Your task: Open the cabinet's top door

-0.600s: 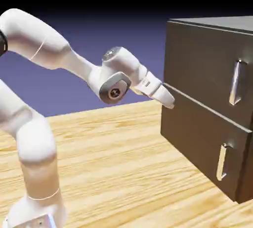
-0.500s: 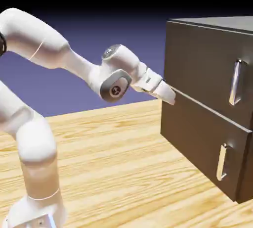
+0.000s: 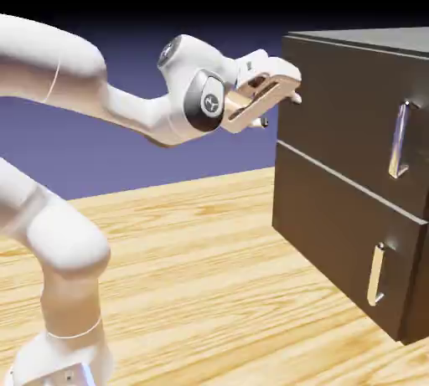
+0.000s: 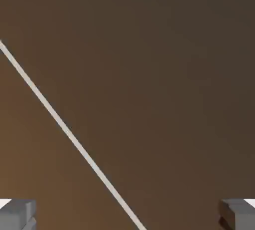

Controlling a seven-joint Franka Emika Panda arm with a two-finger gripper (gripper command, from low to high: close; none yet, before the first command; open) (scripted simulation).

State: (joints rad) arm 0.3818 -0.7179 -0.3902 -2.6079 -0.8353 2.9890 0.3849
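The cabinet is a dark grey-brown box at the exterior view's right. Its top door is the larger upper panel, lying flush, with a vertical silver bar handle near its right side. My gripper is open at the height of the top door, close to the cabinet's left edge and well left of the handle. Nothing is between its fingers. The hand view is filled by dark brown cabinet surface crossed by a thin pale diagonal line. Both grey fingertips show far apart at the bottom corners.
Below the top door sits a shorter lower panel with its own silver handle. The cabinet stands on a light wooden table. My white arm arches in from the exterior view's left.
The hand has risen from the seam between the two panels to the top door's height and has rolled, so its fingers now show spread apart.
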